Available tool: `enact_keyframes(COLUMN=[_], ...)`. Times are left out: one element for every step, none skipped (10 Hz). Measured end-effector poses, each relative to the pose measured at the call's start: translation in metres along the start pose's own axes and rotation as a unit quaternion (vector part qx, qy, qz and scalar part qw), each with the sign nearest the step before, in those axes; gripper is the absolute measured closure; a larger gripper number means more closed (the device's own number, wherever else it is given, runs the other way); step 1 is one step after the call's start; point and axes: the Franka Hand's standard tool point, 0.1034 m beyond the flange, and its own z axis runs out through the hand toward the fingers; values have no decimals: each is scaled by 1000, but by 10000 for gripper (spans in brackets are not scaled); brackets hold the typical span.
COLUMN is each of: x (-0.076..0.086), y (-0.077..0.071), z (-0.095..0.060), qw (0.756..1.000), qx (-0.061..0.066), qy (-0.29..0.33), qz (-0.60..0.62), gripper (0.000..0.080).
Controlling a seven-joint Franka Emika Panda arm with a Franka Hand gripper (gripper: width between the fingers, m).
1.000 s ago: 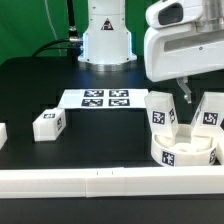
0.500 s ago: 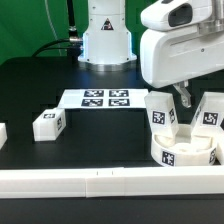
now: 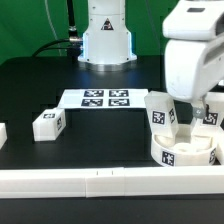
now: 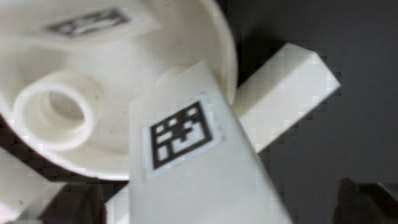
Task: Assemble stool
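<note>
The table (image 3: 30, 85) is matt black, with a long white rail (image 3: 90, 182) running along its near edge. At its far edge stands the arm's white base (image 3: 105, 40), and behind it a green curtain (image 3: 25, 25). The marker board (image 3: 105, 98) lies flat at mid-table.

All the stool parts are smooth white plastic with black-and-white square tags. The round seat (image 3: 185, 152) is a thick disc resting by the near edge, towards the corner on the exterior view's right. The wrist view shows a round socket (image 4: 54, 110) in it. Two blocky legs stand upright on the seat, the tagged leg (image 3: 161, 110) and a second leg (image 3: 211, 112). A loose leg (image 3: 47, 123) lies on its side well apart from them, nearer the edge on the exterior view's left.

The gripper (image 3: 195, 112) hangs low over the seat, at the standing leg on the exterior view's right. In the wrist view its dark fingers (image 4: 45, 205) are blurred. They sit spread wide on either side of the tagged leg (image 4: 187, 140) and grip nothing.
</note>
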Motion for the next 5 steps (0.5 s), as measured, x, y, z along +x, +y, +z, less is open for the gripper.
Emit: enact_keyframes(x=[-1, -1, -2, -4, -4], y=[2, 4, 7, 9, 10], z=[3, 3, 2, 2, 1], qw=[999, 997, 994, 993, 989], qx=[1, -5, -10, -11, -16], qy=[-14, -19, -21, -24, -27], qz=[-39, -77, -107, -113, -145], gripper=[150, 150, 150, 150, 150])
